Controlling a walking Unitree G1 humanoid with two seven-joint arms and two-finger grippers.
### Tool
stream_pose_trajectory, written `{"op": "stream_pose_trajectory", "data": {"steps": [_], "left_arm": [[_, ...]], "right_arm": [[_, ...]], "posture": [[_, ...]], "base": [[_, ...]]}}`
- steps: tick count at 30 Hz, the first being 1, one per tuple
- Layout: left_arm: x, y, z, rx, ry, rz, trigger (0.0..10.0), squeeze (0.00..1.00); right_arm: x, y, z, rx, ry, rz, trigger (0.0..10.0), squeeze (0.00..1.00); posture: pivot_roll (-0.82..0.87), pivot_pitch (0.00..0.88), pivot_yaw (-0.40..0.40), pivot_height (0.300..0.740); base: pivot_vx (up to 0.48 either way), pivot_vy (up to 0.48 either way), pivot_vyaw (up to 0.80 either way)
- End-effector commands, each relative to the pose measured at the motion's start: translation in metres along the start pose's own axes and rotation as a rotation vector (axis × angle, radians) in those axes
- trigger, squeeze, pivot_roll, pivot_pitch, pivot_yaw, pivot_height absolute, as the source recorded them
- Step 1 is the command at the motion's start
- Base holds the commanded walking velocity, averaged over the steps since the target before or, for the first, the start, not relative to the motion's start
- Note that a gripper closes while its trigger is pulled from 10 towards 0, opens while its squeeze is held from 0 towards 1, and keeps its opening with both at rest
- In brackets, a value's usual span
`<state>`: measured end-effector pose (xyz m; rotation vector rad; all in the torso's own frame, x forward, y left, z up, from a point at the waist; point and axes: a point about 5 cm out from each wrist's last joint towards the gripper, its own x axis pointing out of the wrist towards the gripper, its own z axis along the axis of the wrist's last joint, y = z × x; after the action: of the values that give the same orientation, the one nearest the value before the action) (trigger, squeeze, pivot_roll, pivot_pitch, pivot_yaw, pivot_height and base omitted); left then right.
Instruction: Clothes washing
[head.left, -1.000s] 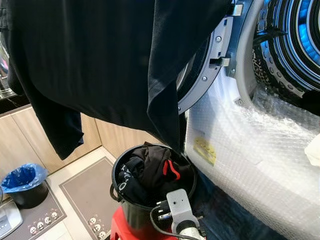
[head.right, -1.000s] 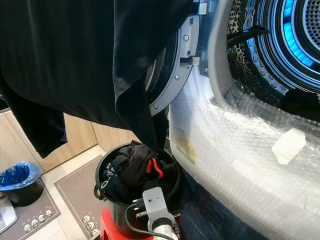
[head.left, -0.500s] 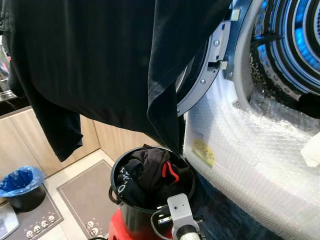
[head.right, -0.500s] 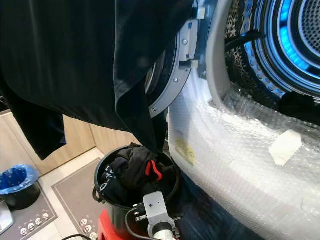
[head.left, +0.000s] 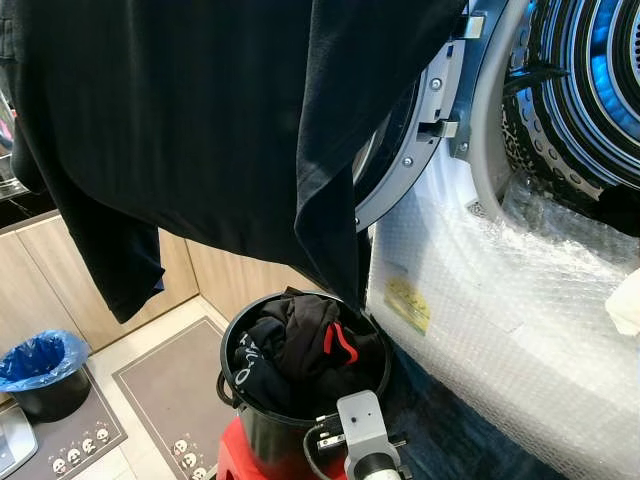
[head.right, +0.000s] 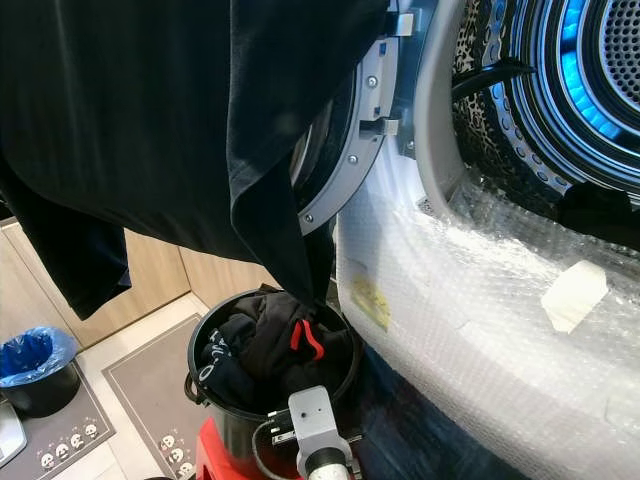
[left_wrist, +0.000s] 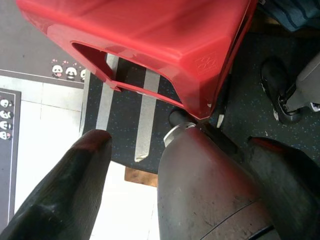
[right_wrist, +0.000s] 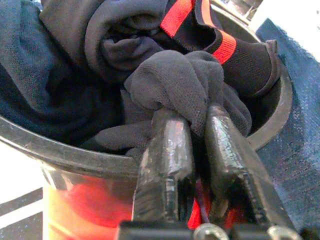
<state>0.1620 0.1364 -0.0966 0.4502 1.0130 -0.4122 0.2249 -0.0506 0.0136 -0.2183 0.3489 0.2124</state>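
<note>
A big black garment (head.left: 200, 120) hangs across the upper left of the head view, its lowest fold dangling just above the black bucket (head.left: 262, 425) at lower centre. The bucket sits on a red stool (left_wrist: 150, 45) and is packed with dark clothes (head.left: 300, 345), one piece showing a red stripe. On the right, the washing machine's drum (head.left: 590, 80) glows blue behind its open door (head.left: 415, 150), and bubble wrap (head.left: 500, 300) covers the machine's front.

Down at the bucket's near rim, the right gripper (right_wrist: 197, 150) has its two black fingers pinched together on a bunch of dark mesh cloth (right_wrist: 180, 80) — a firm clamp, right over the rim. The left gripper (left_wrist: 180, 160) hangs low beside the stool, above white floor tiles and a dark striped board, its fingers spread apart with nothing between them.
</note>
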Motion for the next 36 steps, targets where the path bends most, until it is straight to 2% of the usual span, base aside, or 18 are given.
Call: {"op": "stream_pose_trajectory", "data": {"steps": [1, 36], "left_arm": [[-0.0024, -0.0105, -0.0165, 0.023, 0.045, 0.011, 10.0, 0.0], [-0.0024, -0.0105, -0.0165, 0.023, 0.045, 0.011, 10.0, 0.0]], "right_arm": [[0.0104, 0.011, 0.1094, 0.256, -0.165, 0.319, 10.0, 0.0], [0.0104, 0.011, 0.1094, 0.256, -0.165, 0.319, 10.0, 0.0]], "posture": [[-0.13, 0.0, 0.072, 0.74], [-0.13, 0.0, 0.072, 0.74]], "base": [[0.0, 0.0, 0.0], [0.0, 0.0, 0.0]]}}
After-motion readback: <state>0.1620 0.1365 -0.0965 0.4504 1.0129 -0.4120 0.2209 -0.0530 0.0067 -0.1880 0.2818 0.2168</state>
